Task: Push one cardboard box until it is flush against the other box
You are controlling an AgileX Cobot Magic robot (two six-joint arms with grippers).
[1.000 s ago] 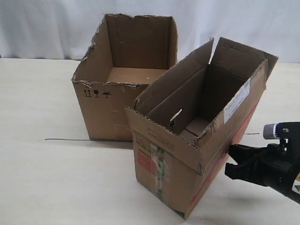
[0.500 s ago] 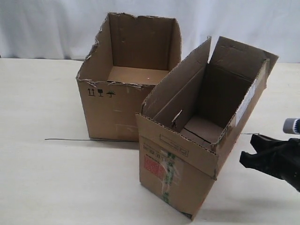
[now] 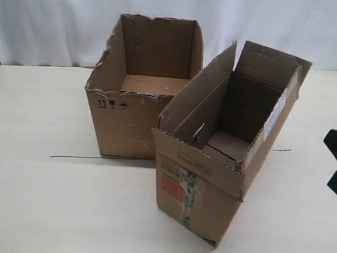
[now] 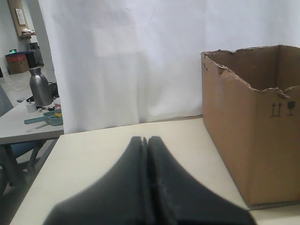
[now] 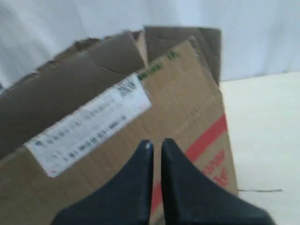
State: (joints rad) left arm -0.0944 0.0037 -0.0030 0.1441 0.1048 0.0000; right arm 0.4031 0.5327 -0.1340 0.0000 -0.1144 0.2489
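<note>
Exterior view: narrow cardboard box [image 3: 221,158] centre-right, long side against torn-rimmed other box [image 3: 142,100] upper centre. Right gripper [image 5: 156,143] nearly closed, empty; left gripper [image 4: 144,139] shut, empty. Push seems finished; next, check seam.

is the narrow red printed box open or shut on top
Open. The narrow brown cardboard box with red print has its top flaps standing up, and the exterior view looks at a slant down to its inside floor.

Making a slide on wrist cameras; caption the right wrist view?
Right gripper, nearly shut, faces the narrow cardboard box's white-labelled, red-printed side.
</note>
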